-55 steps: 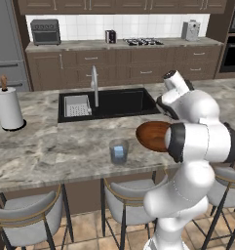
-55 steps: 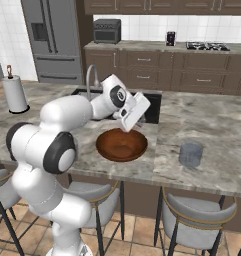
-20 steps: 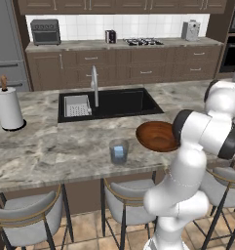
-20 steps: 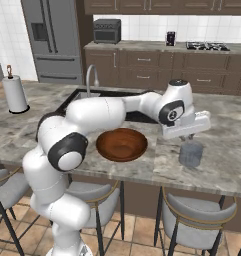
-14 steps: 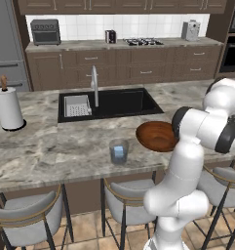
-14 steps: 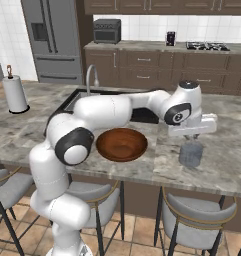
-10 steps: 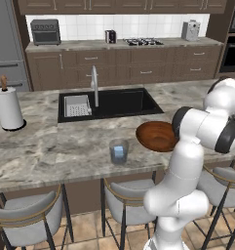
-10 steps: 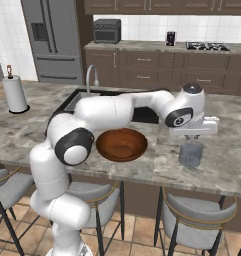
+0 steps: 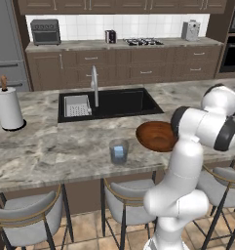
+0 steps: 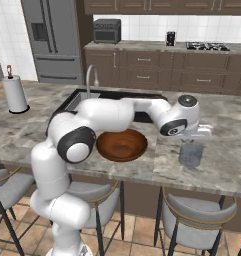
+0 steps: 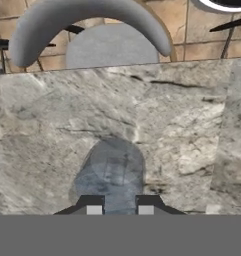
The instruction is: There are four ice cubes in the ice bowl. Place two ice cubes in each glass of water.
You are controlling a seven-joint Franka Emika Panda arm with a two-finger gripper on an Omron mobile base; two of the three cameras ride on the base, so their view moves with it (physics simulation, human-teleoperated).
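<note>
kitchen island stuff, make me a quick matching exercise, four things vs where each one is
Things:
1. ice bowl
2. glass of water with ice in it
3. paper-towel roll
4. gripper

Places:
A. far end of the island, past the sink
B. directly over the other glass
C. island edge, between the two glasses
D. near edge, in front of the sink

Pairs: 1-C, 2-D, 3-A, 4-B

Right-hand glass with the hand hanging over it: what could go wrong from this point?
1. The fingers sit narrowly apart above the glass; whether an ice cube is between them cannot be told, so a release may drop nothing.
2. If the hand descends off-centre, a finger could strike the rim and tip the glass, which stands near the counter edge above a stool.
3. The other glass already seems to hold ice, so the count could end uneven.
</note>
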